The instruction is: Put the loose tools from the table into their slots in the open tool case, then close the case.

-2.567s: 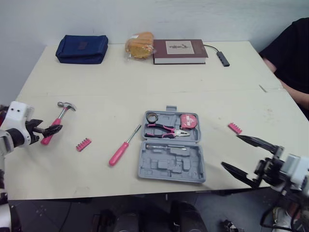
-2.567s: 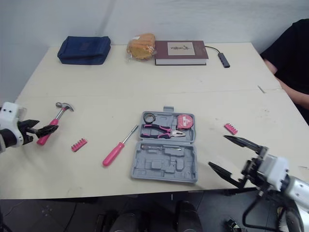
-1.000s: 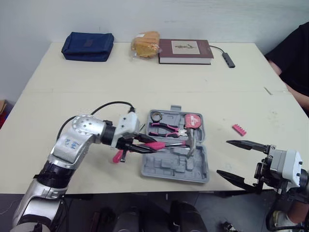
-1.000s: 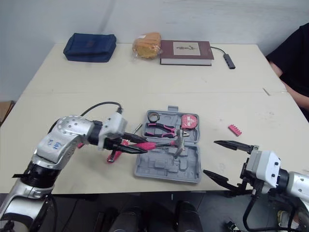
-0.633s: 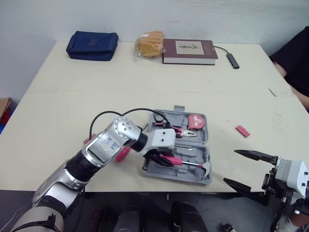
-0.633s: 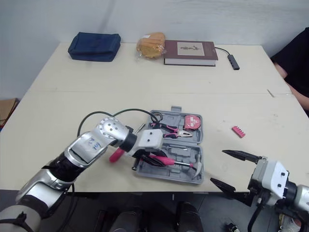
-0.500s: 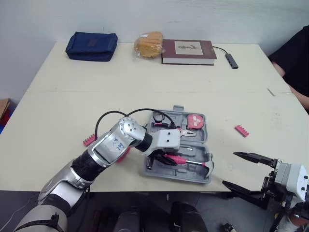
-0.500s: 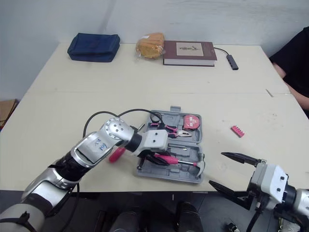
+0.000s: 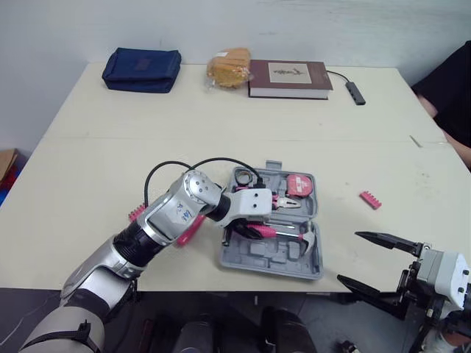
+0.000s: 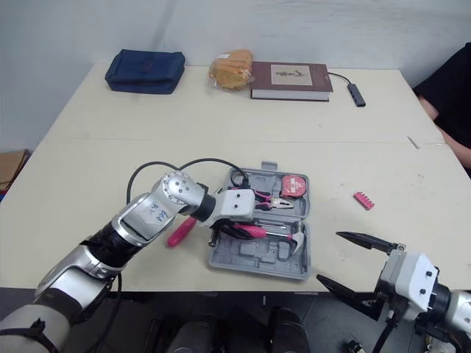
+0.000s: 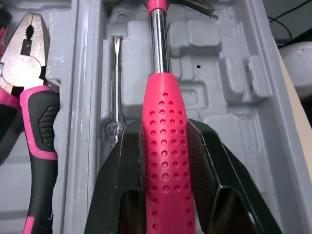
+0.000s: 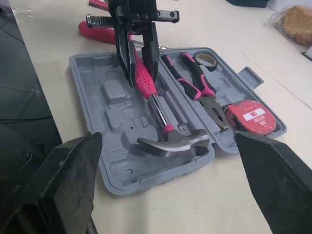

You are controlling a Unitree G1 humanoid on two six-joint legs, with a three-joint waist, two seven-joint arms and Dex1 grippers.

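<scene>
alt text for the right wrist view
The left gripper holds a pink-handled hammer by its grip, its steel head in the open grey tool case. Pink pliers and a red tape measure sit in the other half.

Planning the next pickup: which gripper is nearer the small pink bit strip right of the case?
Right. The right gripper hangs open near the pink bit strip; the left gripper clamps the pink-handled hammer over the grey case.
</scene>
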